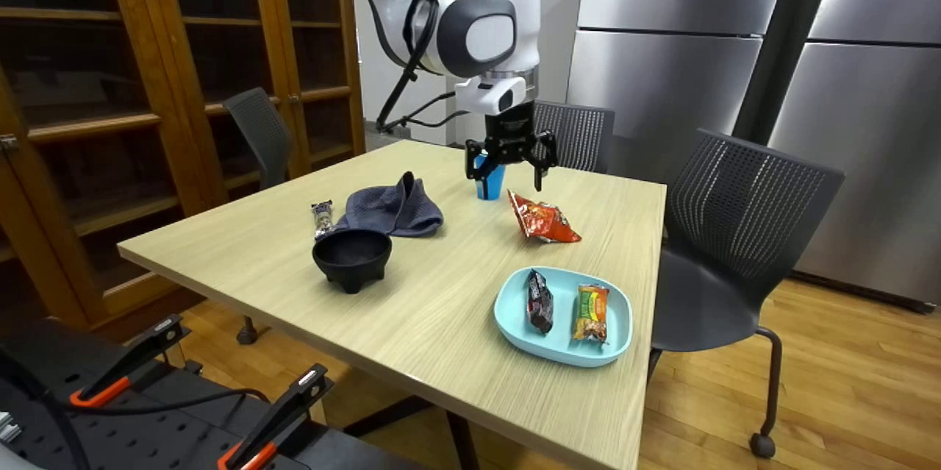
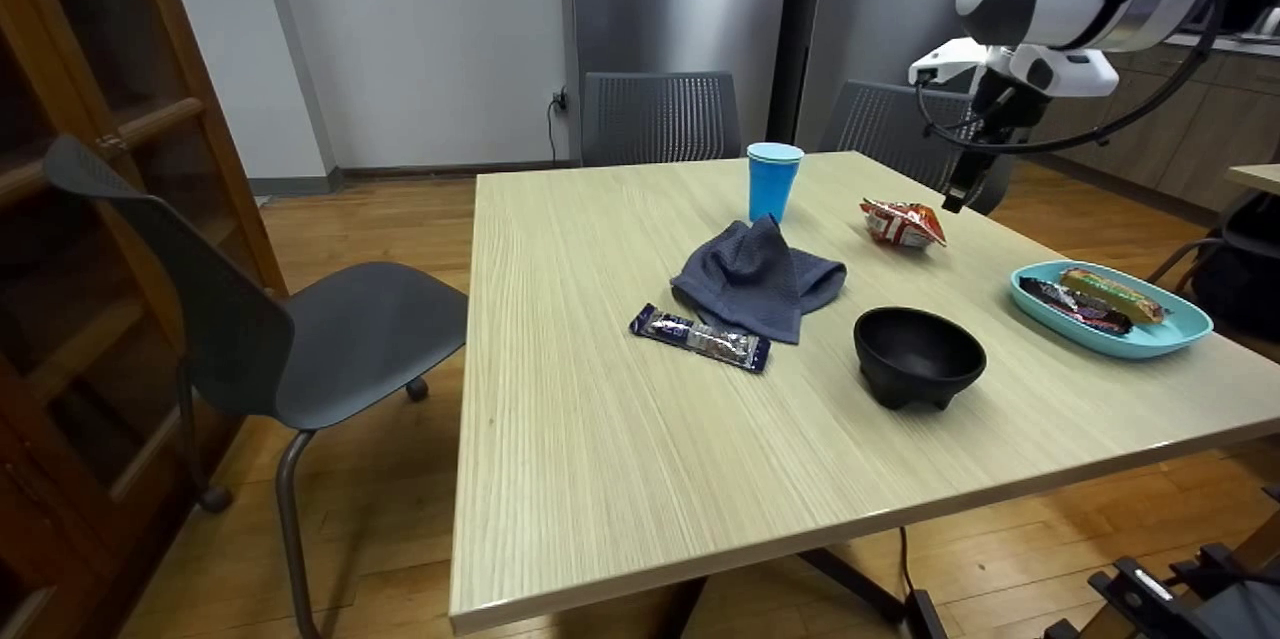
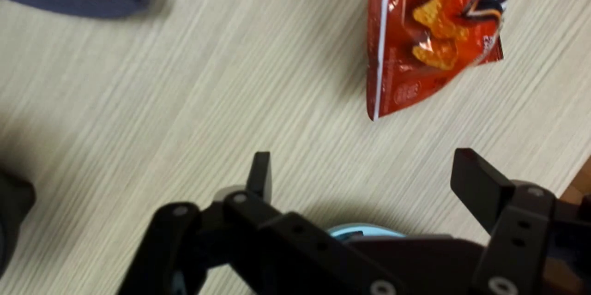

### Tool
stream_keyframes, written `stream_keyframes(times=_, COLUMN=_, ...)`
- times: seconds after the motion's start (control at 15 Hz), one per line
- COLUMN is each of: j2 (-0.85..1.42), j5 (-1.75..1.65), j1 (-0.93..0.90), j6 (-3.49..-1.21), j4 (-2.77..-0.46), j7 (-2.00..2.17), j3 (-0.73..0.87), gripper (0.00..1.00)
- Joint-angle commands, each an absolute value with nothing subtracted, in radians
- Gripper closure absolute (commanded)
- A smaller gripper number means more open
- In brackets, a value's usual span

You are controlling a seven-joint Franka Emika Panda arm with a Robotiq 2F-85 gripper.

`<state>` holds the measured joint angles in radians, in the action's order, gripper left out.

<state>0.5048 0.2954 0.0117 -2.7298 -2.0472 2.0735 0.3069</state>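
My gripper (image 1: pixel 512 187) is open and empty above the table; it also shows in the wrist view (image 3: pixel 363 156) and in an exterior view (image 2: pixel 956 199). It is nearest to a red chip bag (image 1: pixel 545 221), which lies on the table beyond the fingertips in the wrist view (image 3: pixel 431 41), not touched. A light blue tray (image 1: pixel 562 308) shows partly behind the gripper body in the wrist view (image 3: pixel 367 229). The tray holds a dark-wrapped bar (image 1: pixel 540 301) and a green and orange bar (image 1: pixel 592 312). A blue cup (image 1: pixel 492 182) stands behind the gripper in that exterior view.
A dark blue-grey cloth (image 2: pixel 760 279) lies crumpled mid-table. A silver and navy wrapped bar (image 2: pixel 702 337) lies beside it. A black footed bowl (image 2: pixel 918 357) stands near the front edge. Chairs (image 1: pixel 742 235) stand around the table (image 2: pixel 560 419). Cables hang from the arm.
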Motion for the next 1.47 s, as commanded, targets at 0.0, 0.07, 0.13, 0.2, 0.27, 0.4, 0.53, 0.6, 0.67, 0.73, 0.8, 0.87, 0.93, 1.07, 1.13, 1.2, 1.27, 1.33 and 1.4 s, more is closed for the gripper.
stream_keyframes(times=0.0, j2=0.434, j5=0.212, j1=-0.074, j6=-2.761, j4=-2.120, j7=2.145, j3=0.306, gripper=0.00)
stream_keyframes(times=0.07, j2=0.431, j5=0.198, j1=-0.095, j6=-2.767, j4=-2.125, j7=2.160, j3=0.304, gripper=0.00)
stream_keyframes(times=0.13, j2=0.426, j5=0.185, j1=-0.115, j6=-2.767, j4=-2.131, j7=2.175, j3=0.297, gripper=0.00)
stream_keyframes(times=0.2, j2=0.424, j5=0.176, j1=-0.133, j6=-2.772, j4=-2.137, j7=2.191, j3=0.289, gripper=0.00)
stream_keyframes(times=0.27, j2=0.422, j5=0.172, j1=-0.150, j6=-2.773, j4=-2.143, j7=2.207, j3=0.280, gripper=0.00)
stream_keyframes(times=0.4, j2=0.420, j5=0.163, j1=-0.185, j6=-2.784, j4=-2.156, j7=2.239, j3=0.264, gripper=0.00)
stream_keyframes(times=0.53, j2=0.420, j5=0.150, j1=-0.225, j6=-2.805, j4=-2.170, j7=2.287, j3=0.262, gripper=0.00)
stream_keyframes(times=0.6, j2=0.419, j5=0.141, j1=-0.246, j6=-2.808, j4=-2.174, j7=2.313, j3=0.264, gripper=0.00)
stream_keyframes(times=0.67, j2=0.404, j5=0.126, j1=-0.275, j6=-2.801, j4=-2.193, j7=2.340, j3=0.268, gripper=0.00)
stream_keyframes(times=0.73, j2=0.399, j5=0.115, j1=-0.289, j6=-2.794, j4=-2.200, j7=2.358, j3=0.265, gripper=0.00)
stream_keyframes(times=0.8, j2=0.395, j5=0.099, j1=-0.294, j6=-2.775, j4=-2.203, j7=2.361, j3=0.257, gripper=0.00)
stream_keyframes(times=0.87, j2=0.451, j5=0.112, j1=-0.250, j6=-2.789, j4=-2.152, j7=2.330, j3=0.238, gripper=0.00)
stream_keyframes(times=0.93, j2=0.444, j5=0.104, j1=-0.262, j6=-2.788, j4=-2.162, j7=2.339, j3=0.235, gripper=0.00)
stream_keyframes(times=1.07, j2=0.438, j5=0.099, j1=-0.269, j6=-2.788, j4=-2.171, j7=2.347, j3=0.232, gripper=0.00)
stream_keyframes(times=1.13, j2=0.437, j5=0.099, j1=-0.268, j6=-2.788, j4=-2.172, j7=2.347, j3=0.232, gripper=0.00)
stream_keyframes(times=1.2, j2=0.436, j5=0.099, j1=-0.267, j6=-2.788, j4=-2.172, j7=2.347, j3=0.233, gripper=0.00)
stream_keyframes(times=1.27, j2=0.436, j5=0.099, j1=-0.267, j6=-2.788, j4=-2.173, j7=2.347, j3=0.233, gripper=0.00)
stream_keyframes(times=1.33, j2=0.436, j5=0.109, j1=-0.257, j6=-2.792, j4=-2.171, j7=2.330, j3=0.218, gripper=0.00)
stream_keyframes(times=1.4, j2=0.439, j5=0.111, j1=-0.254, j6=-2.796, j4=-2.167, j7=2.329, j3=0.214, gripper=0.00)
